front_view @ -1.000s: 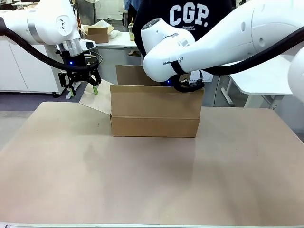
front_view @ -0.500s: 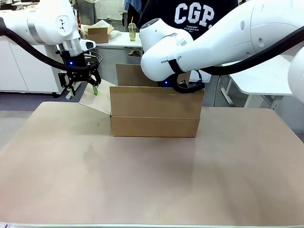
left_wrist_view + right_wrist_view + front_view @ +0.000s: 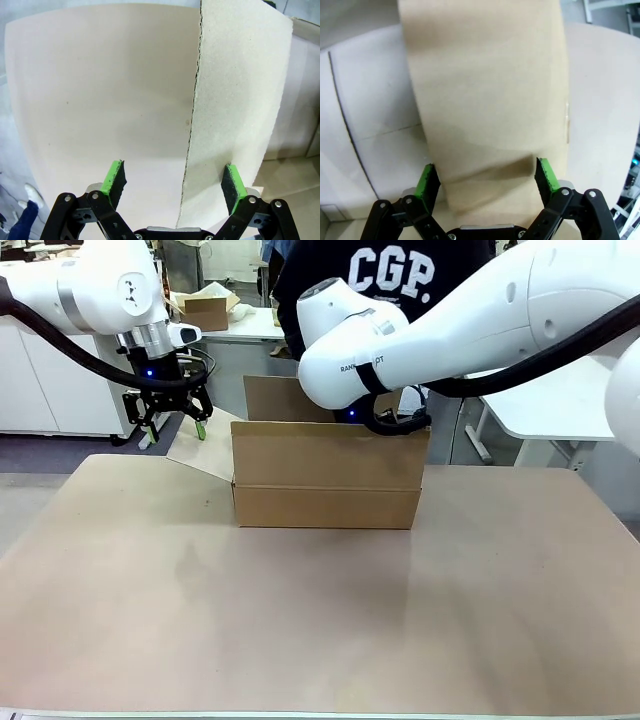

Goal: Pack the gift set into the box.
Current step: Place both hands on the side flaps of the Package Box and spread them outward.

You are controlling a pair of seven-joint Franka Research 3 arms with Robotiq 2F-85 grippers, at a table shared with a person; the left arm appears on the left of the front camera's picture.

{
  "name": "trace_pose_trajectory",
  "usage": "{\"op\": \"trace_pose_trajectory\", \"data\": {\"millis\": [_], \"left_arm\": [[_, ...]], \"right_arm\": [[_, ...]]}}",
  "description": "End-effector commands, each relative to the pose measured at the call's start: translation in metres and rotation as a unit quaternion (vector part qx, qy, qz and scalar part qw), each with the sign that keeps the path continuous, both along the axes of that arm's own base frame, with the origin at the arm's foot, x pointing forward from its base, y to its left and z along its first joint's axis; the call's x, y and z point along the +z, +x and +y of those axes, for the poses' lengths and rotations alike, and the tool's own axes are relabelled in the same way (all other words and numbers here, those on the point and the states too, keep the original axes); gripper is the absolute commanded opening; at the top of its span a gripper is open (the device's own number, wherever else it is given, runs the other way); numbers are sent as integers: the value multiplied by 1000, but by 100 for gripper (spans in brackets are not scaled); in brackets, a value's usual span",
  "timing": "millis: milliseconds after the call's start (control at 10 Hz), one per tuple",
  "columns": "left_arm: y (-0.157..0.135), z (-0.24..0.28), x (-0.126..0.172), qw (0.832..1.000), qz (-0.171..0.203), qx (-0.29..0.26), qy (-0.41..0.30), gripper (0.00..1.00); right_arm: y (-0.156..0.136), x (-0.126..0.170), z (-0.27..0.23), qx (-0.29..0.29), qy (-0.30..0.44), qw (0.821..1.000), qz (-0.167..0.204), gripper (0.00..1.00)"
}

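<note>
The table is offering broad open surface on the near side of the box, which is sitting at the far middle with its near flap standing upright and its left flap slanting outward. The right gripper is reaching down behind the near flap's top edge, jaws spread wide astride a brown cardboard panel. The left gripper is hovering just above the left flap's outer edge, jaws likewise wide apart.

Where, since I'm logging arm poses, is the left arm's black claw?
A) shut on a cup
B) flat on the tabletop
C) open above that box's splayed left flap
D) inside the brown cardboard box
C: the left claw hangs over the left flap of the brown cardboard box, green pads apart.
</note>
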State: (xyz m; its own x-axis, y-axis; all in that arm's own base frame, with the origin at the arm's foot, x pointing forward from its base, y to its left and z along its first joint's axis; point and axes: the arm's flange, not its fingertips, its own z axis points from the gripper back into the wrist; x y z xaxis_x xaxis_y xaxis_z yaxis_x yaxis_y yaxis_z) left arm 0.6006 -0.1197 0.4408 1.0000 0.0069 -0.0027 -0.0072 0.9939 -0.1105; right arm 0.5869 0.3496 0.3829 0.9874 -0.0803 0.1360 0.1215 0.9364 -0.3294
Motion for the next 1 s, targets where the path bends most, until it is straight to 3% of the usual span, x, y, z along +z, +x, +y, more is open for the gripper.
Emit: {"op": "trace_pose_trajectory", "data": {"millis": [0, 500, 900], "left_arm": [[0, 1, 1, 1000, -4, 8, 9, 100], [0, 1, 1, 1000, -4, 8, 9, 100], [0, 1, 1, 1000, -4, 8, 9, 100]], "right_arm": [[2, 11, -11, -32, -37, 998, -27, 100], [-9, 49, -35, -34, -52, 997, -48, 100], [-22, 92, -64, -20, -13, 1000, -17, 100]]}}
